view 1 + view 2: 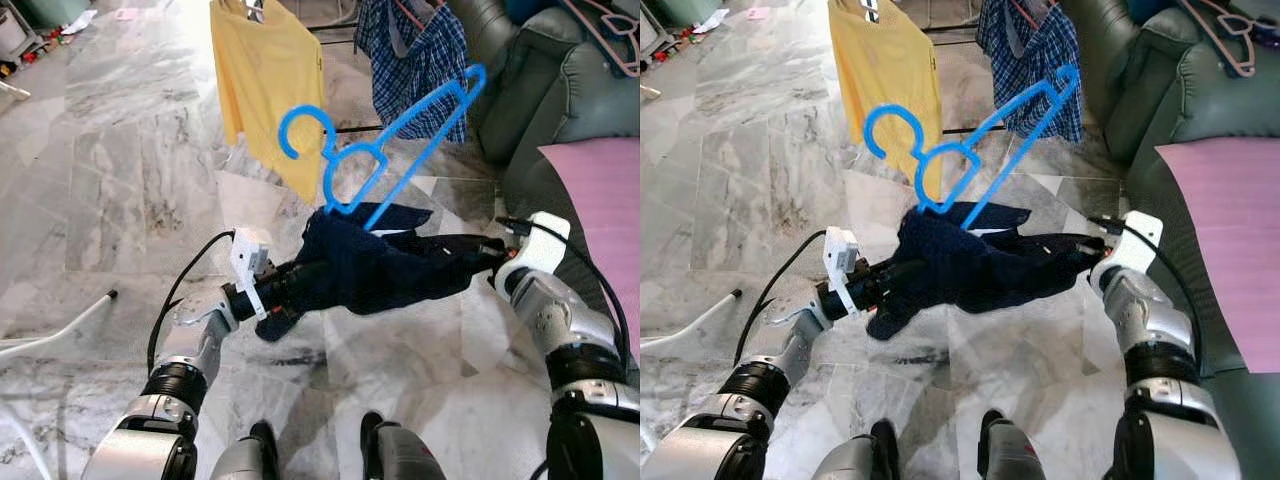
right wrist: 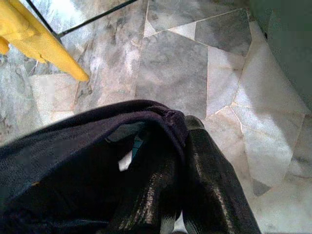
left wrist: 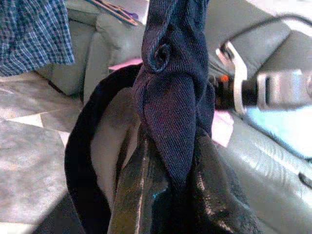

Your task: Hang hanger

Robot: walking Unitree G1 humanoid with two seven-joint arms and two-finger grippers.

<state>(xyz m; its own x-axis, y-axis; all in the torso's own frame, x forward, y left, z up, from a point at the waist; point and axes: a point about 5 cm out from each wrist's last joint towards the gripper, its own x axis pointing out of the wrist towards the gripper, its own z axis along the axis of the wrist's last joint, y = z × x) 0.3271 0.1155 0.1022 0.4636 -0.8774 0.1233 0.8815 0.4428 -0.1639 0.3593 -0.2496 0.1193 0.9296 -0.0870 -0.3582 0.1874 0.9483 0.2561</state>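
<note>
The blue hanger (image 1: pixel 385 150) stood tilted, its lower end tucked into the dark navy garment (image 1: pixel 385 268) stretched between both arms. The left gripper (image 1: pixel 300 285) pinched one end of that garment and the right gripper (image 1: pixel 480 258) the other. Beyond the garment hung a yellow shirt (image 1: pixel 265 80) and a plaid shirt (image 1: pixel 420 55). The left wrist view showed a green sofa (image 3: pixel 92 53) behind the cloth.

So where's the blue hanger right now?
In the head views, the blue hanger sticks up from the dark garment stretched between both grippers, before the yellow shirt.
</note>
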